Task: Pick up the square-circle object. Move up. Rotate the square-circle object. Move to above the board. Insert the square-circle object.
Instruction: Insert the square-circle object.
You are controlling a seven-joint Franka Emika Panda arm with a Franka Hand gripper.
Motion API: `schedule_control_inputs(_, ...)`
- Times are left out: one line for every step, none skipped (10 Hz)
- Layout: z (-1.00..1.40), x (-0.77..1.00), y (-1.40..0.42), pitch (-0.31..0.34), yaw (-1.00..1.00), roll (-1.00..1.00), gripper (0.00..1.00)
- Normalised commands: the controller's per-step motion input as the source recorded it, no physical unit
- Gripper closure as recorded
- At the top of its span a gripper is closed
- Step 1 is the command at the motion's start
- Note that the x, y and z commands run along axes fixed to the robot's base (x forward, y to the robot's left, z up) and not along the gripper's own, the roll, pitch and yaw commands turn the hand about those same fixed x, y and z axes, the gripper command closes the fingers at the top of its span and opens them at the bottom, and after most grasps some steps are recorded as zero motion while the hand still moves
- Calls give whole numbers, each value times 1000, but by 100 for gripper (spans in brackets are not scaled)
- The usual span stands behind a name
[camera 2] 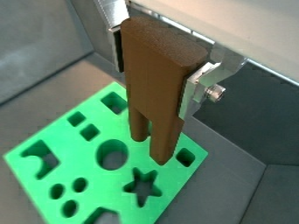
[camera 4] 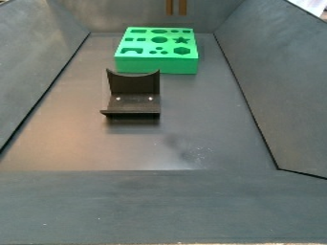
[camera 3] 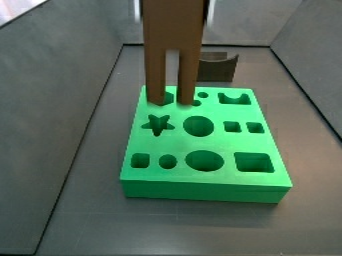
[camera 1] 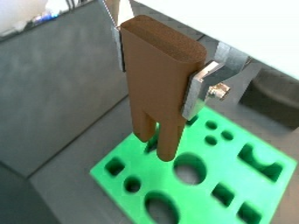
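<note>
- gripper [camera 1: 163,63] is clamped tight on the square-circle object [camera 1: 158,83], silver fingers [camera 1: 208,83] pressing both sides
- brown slab hangs upright, two prongs pointing down, right over the green board [camera 1: 263,188]

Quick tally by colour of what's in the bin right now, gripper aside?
Brown: 1, the square-circle object, held prongs-down in the gripper above the board.
Green: 1, the board.
Dark: 1, the fixture on the floor.
Total: 3.
</note>
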Motion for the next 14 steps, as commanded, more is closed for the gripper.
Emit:
schedule_control_inputs(-849,-191,-771,-59,249,251,100)
schedule_control_inputs(-606,-197,-466,-84,223,184,100)
schedule_control_inputs(-469,-237,-466,-67,260,193,100)
schedule_control_inputs(-271,-86,-346,-13,246,87,100)
schedule_control_inputs(0,-9,0,-9,0,-16,100)
schedule_control_inputs(-134,0,0,-66,0,-87,100)
schedule_control_inputs(-289,0,0,0,0,0,100)
schedule_control_inputs(-174,0,46,0,0,0,100)
schedule_control_inputs(-97,0,71,0,-17,-9,100)
schedule_control_inputs(-71,0,46,0,-20,-24,100)
schedule_control_inputs(-86,0,26,0,-46,-67,100)
schedule_control_inputs(-106,0,0,-26,-80,-100,100)
schedule_control_inputs(-77,0,0,-74,-71,-173,100)
schedule_control_inputs(-171,0,0,-131,-69,-227,100)
